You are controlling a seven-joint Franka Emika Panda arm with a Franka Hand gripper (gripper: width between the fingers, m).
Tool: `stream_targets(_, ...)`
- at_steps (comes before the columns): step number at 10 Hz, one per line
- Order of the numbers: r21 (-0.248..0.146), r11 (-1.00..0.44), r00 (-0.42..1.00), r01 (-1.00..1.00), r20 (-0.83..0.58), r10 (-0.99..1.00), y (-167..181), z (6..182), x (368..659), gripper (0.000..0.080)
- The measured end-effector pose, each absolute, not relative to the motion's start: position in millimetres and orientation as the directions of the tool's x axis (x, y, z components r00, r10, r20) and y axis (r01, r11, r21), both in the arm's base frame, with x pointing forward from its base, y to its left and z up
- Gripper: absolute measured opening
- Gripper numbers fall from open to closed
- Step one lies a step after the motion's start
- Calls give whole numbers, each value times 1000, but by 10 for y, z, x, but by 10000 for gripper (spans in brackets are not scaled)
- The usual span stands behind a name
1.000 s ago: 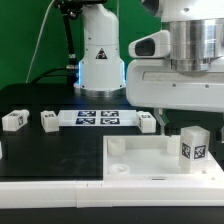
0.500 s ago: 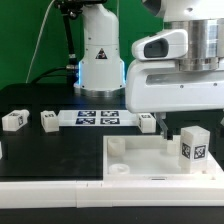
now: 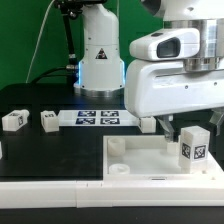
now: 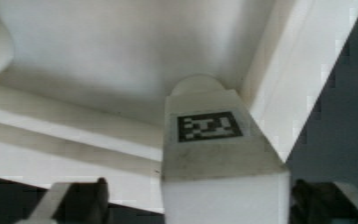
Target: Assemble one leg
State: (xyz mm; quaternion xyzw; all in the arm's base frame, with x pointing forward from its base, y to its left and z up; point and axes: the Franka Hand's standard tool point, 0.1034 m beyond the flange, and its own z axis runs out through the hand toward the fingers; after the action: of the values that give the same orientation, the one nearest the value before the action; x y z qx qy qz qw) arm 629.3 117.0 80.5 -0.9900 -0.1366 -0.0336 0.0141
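Note:
A leg [image 3: 193,145], a small white peg with a black-and-white tag, stands upright in the white rimmed tray [image 3: 140,165] at the exterior view's right. My gripper [image 3: 190,128] hangs just above it, its dark fingers [image 3: 165,128] on either side of the peg's top. In the wrist view the leg [image 4: 217,150] fills the middle, with a finger [image 4: 83,200] on one side and the other at the opposite edge. The jaws stand apart from the leg with a gap showing. Three more legs [image 3: 13,120], [image 3: 48,120], [image 3: 148,122] lie on the black table.
The marker board [image 3: 97,118] lies on the table behind the tray. The robot's white base [image 3: 100,55] stands at the back. The tray has raised corner posts [image 3: 118,147]. A white edge runs along the front of the table.
The hand has turned in place, so that the fingers now straddle the top of the standing leg. The leg itself has not moved.

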Motion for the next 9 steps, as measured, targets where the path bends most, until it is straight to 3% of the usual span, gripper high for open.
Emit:
stream_targets(1,-21,-970,968,242,70,240,1170,805,6293,379)
stream_targets(2,-21,-970,968,242,70,240,1168,805,6294,291)
stream_targets(3,-24,-974,972,224,70,222,1171,805,6293,291)
stream_targets(6,-48,-991,991,-122,56,-125,1180,805,6290,291)
stream_targets(9,-52,-896,896,-441,38,-443,1134,805,6282,291)
